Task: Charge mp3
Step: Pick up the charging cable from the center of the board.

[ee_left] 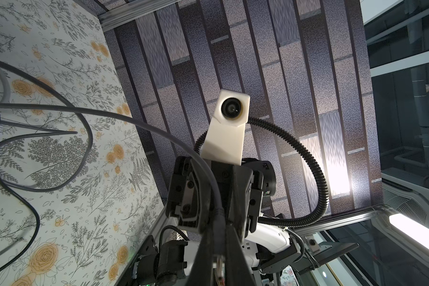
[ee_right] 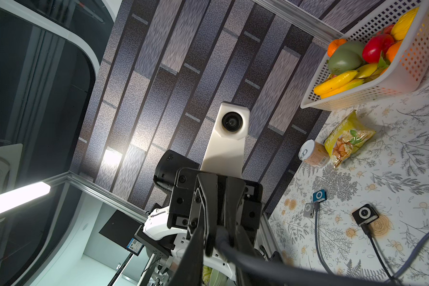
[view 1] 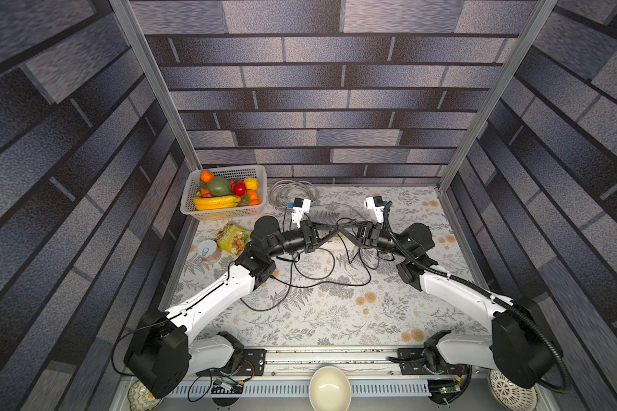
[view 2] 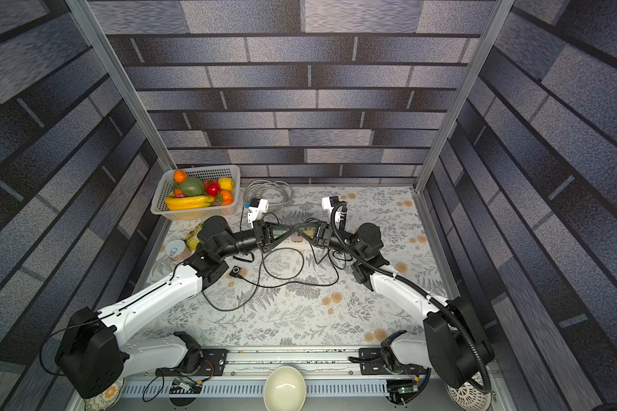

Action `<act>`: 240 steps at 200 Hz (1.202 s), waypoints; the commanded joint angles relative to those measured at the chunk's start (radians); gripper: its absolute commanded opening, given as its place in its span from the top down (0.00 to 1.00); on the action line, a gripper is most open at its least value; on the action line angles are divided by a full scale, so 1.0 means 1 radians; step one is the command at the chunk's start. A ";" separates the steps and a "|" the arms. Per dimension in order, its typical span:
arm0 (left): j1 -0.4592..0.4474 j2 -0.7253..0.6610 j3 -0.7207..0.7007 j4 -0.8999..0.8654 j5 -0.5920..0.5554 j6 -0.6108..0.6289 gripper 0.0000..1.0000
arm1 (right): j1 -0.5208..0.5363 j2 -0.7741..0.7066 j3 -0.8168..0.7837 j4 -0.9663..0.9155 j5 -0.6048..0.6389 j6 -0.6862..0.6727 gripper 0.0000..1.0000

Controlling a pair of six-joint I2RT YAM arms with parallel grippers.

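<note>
Jaws L pinch cable [ee_left: 124,119]; blue mp3 [ee_right: 319,196] only in R wrist view.

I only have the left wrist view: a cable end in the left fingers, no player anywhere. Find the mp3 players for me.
Observer: Three lie close together on the table in the right wrist view: a blue player, a silver player and a black player.
Operator: Tell me which one is already wired.
Observer: The black player has a black lead plugged into it.
Operator: Place it against the left arm.
Observer: In a top view the black player lies on the table beside the wrist of the left arm.
</note>
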 commanded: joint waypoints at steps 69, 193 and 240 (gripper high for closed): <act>-0.001 0.006 0.005 0.029 0.017 0.027 1.00 | 0.008 0.004 0.019 0.059 -0.011 0.002 0.90; 0.079 -0.074 -0.033 -0.028 -0.031 0.062 0.23 | 0.007 -0.032 -0.009 0.058 -0.003 -0.043 1.00; 0.093 -0.136 -0.084 -0.002 -0.086 0.044 0.28 | 0.009 -0.071 -0.004 -0.068 0.037 -0.116 1.00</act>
